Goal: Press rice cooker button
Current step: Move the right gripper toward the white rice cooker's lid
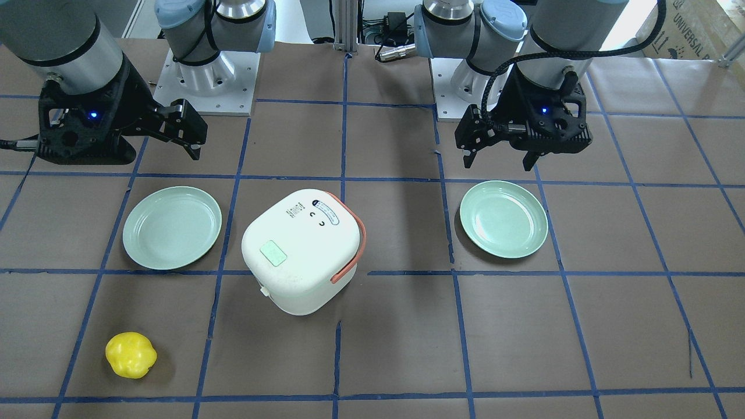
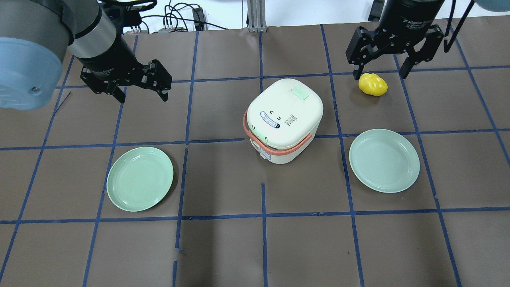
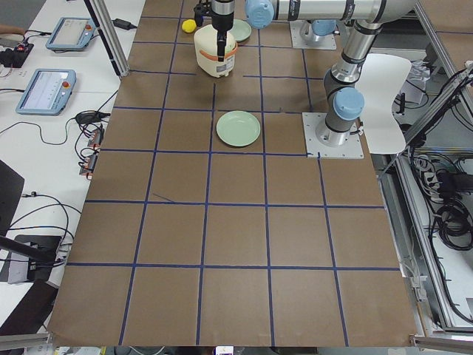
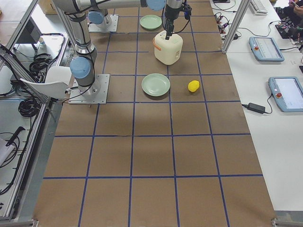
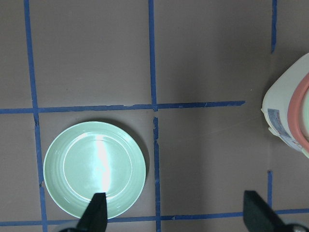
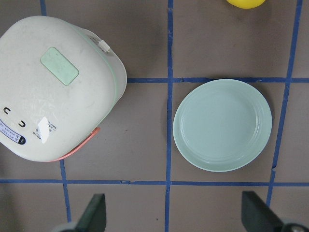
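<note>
Overhead exterior | left gripper (image 2: 142, 95) and right gripper (image 2: 379, 75) hanging spread, empty | rice cooker (image 2: 283, 119) sitting between them, well apart | likely rigid, smooth, light, sliding easily: green lid button (image 2: 300, 93) wanting straight-down pressing

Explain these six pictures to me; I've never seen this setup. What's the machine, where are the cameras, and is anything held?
The machine is a two-armed robot at a taped table. Four pictures come from fixed cameras: facing the robot, over its shoulders, and at each table end. Two look down from the wrists. On the table are a white rice cooker with an orange handle, a left plate and a right plate, both pale green, and a yellow bell pepper. The left claw and right claw hang open, holding nothing.
</note>
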`<state>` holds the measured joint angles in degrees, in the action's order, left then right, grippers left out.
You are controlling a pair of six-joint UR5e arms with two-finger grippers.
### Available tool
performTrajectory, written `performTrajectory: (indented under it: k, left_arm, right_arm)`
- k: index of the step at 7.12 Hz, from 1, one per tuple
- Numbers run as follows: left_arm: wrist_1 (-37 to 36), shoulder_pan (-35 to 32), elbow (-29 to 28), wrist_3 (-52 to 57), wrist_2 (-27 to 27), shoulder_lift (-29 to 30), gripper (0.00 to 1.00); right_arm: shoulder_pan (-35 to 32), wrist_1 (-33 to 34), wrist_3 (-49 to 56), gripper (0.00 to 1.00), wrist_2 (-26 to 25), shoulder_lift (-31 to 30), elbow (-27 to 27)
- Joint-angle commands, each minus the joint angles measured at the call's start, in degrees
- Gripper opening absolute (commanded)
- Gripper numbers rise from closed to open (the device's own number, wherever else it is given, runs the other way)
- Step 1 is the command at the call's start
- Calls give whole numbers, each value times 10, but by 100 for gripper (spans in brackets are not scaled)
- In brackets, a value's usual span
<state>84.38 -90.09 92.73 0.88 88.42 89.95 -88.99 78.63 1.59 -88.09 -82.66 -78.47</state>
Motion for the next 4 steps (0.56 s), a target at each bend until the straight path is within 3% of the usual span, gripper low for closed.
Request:
performTrajectory:
  k: [1, 4]
  left_arm:
    - [0, 0, 0, 0, 0, 0, 100]
    - [0, 0, 0, 0, 0, 0, 100]
  right_arm:
    - [0, 2, -1, 100, 0, -10, -18]
    - [0, 9, -1, 100, -1, -10, -21]
